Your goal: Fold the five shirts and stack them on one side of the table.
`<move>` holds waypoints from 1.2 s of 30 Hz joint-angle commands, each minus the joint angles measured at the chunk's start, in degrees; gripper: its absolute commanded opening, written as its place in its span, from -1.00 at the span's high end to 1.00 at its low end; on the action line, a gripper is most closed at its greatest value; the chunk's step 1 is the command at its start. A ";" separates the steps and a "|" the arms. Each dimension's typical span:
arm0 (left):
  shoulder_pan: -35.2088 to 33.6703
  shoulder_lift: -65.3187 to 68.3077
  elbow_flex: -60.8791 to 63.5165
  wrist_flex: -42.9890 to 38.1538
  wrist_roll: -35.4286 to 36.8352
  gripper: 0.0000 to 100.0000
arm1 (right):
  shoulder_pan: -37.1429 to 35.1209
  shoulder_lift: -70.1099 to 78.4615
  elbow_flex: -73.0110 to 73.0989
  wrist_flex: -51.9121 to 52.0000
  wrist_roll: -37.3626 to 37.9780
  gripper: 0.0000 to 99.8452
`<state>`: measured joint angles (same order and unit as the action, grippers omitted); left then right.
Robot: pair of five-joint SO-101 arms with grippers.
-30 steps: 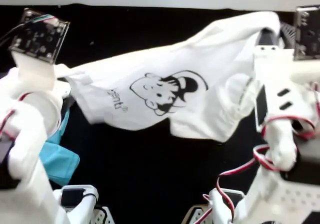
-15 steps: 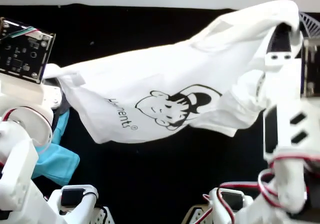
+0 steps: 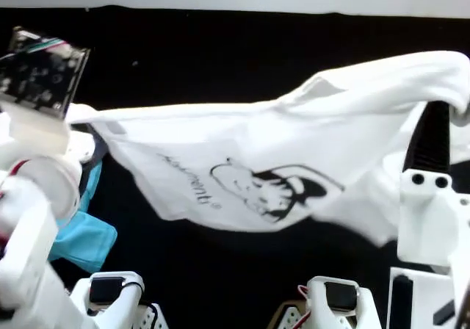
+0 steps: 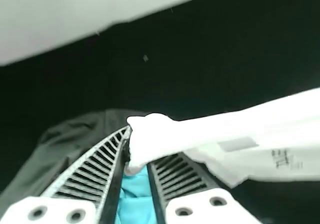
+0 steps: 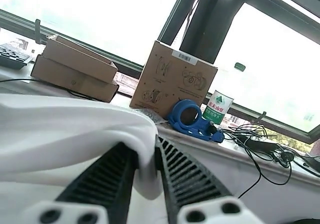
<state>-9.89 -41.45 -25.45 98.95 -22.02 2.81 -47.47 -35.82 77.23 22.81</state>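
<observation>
The white shirt (image 3: 279,160) is up in the air, stretched left to right above the black table (image 3: 220,57), its cartoon print facing up and its near edge sagging. At the left end the left gripper (image 4: 137,151) has its fingers closed narrow on a small bunched corner. At the right end the right gripper (image 5: 145,154) is pinched tight on a fold of the same cloth, up high and looking out at a cardboard box (image 5: 172,79) by the window.

Both holds look thin to me. Any further pull apart could slip a corner free, and the shirt would drop in a heap. The sagging near edge could also catch and drag as the shirt is lowered, or land on the teal shirt (image 3: 84,233) at the near left.

The shirt's right end runs off the high view's edge. Cloth covers the fingertips, sleeves and collar are hard to pick out, and a dark grey garment (image 4: 75,134) lies partly behind the left gripper.
</observation>
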 commanded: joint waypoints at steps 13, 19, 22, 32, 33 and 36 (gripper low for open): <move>-0.48 -3.12 2.07 1.49 -0.35 0.98 | -0.04 -0.92 1.27 -0.31 0.53 0.99; -0.48 -5.32 -1.36 1.67 -0.35 0.98 | -0.04 -1.54 0.92 -0.22 0.53 0.99; -0.48 -8.13 -1.98 1.67 -0.35 0.98 | -0.04 -3.56 1.45 -0.13 0.53 0.99; -0.48 -10.95 -1.10 1.58 -0.35 0.98 | -0.04 -5.14 2.24 -0.31 0.53 0.99; -0.48 -10.86 0.31 1.23 -0.35 0.98 | -0.04 -4.62 3.30 -0.40 0.53 0.99; -0.48 -8.92 6.11 -2.29 -0.35 0.98 | -0.04 -2.24 7.08 -0.48 0.53 0.99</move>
<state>-9.98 -52.62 -23.08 99.65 -22.02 2.81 -52.84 -31.43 77.32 22.81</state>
